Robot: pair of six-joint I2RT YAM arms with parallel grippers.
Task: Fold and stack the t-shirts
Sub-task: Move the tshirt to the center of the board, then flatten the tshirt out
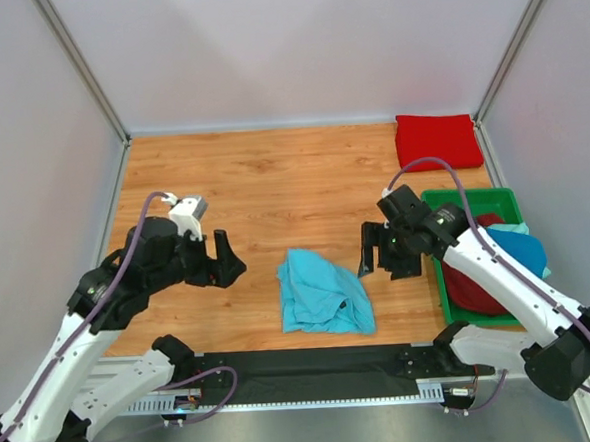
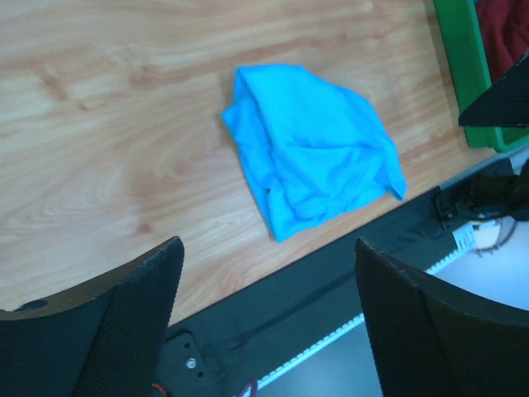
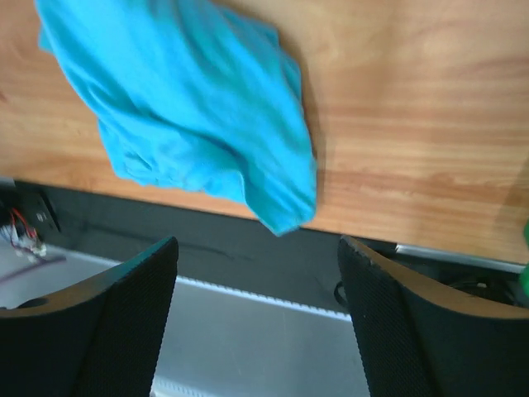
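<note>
Tabletop (image 1: 273,182) of pale wood fills the middle of the top view. On it, low and just right of centre, lies the turquoise t-shirt (image 1: 324,291), crumpled in a loose heap close to the table's bottom edge. The left gripper (image 1: 221,266) hangs to the left of the heap and the right gripper (image 1: 385,259) to its right. Both are apart from the cloth, with jaws spread and nothing between them. At the upper right corner of the table a red t-shirt (image 1: 437,139) lies folded flat. Below it, along the right edge, a green tray (image 1: 474,195) holds a dark red t-shirt (image 1: 471,285) and a blue t-shirt (image 1: 525,250), both partly hidden by the right arm.

In the left wrist view the turquoise t-shirt (image 2: 310,157) sits at the centre of the frame, rumpled, with one corner reaching toward the dark strip at the table's edge. The left gripper (image 2: 264,322) shows its jaws at the bottom left and bottom right, set wide and empty, with no contact with the cloth. The green tray (image 2: 463,74) runs down the upper right, with the dark red t-shirt (image 2: 504,33) inside it.

In the right wrist view the turquoise t-shirt (image 3: 190,107) fills the upper left, and its lower corner lies close to the table's edge. The right gripper (image 3: 256,322) has its jaws wide apart at the bottom of the frame, holding nothing.
</note>
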